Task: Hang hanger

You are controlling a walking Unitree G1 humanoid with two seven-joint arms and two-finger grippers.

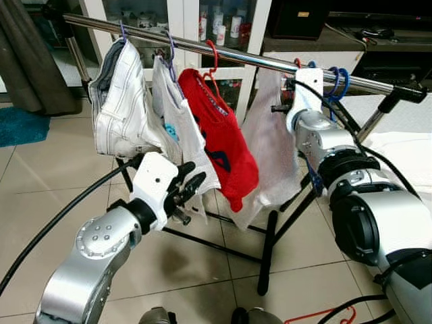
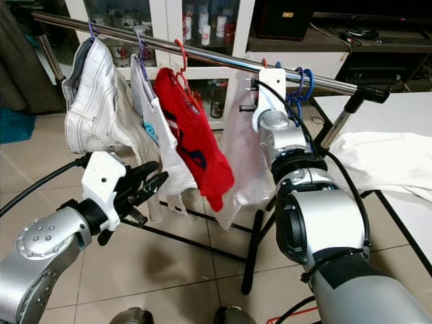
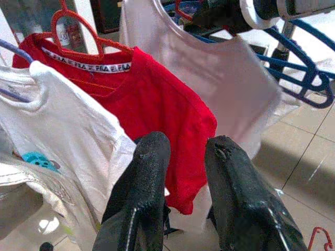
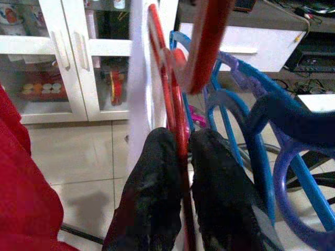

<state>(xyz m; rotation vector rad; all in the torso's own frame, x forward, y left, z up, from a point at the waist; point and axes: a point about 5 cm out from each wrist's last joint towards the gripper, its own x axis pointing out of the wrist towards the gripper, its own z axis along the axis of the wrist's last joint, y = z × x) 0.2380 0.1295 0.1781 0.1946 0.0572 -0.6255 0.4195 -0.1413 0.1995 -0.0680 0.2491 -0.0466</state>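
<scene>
Right tool: clenched on your red hanger, whose hook sits at the rail just above it, blue hangers alongside. Left tool: fingers parted, holding nothing, red shirt just ahead.
</scene>
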